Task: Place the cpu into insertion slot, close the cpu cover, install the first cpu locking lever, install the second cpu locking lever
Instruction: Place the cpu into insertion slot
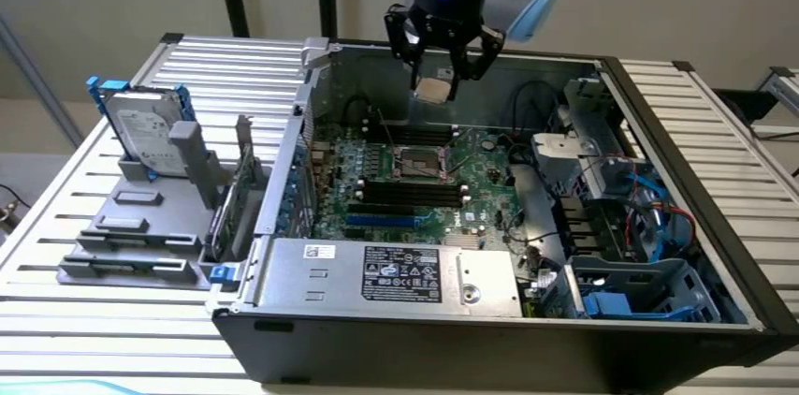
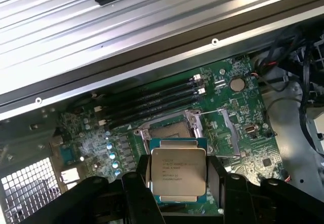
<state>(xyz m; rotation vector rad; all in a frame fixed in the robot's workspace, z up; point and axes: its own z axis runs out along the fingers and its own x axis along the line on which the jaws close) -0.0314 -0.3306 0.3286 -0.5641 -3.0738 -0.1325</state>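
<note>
My gripper [image 1: 435, 84] hangs above the open computer case, over its back wall, shut on the cpu [image 1: 433, 89], a pale square chip held flat between the fingers [image 2: 139, 186]. In the wrist view the cpu [image 2: 178, 171] shows its printed metal top, gripped on two opposite edges. The insertion slot [image 1: 421, 163] is a dark square socket with a metal rim on the green board, below the chip and nearer the case's front. It also appears in the wrist view as the insertion slot [image 2: 169, 130], uncovered, just beyond the chip. The cpu cover [image 2: 193, 122] stands raised at the socket's edge.
Black memory sticks [image 1: 413, 194] lie next to the socket. A power supply [image 1: 387, 273] fills the case's front, cables and a blue drive cage [image 1: 637, 292] the exterior view's right. A hard drive [image 1: 144, 133] stands on a grey holder outside the case, on the slatted table [image 1: 100, 339].
</note>
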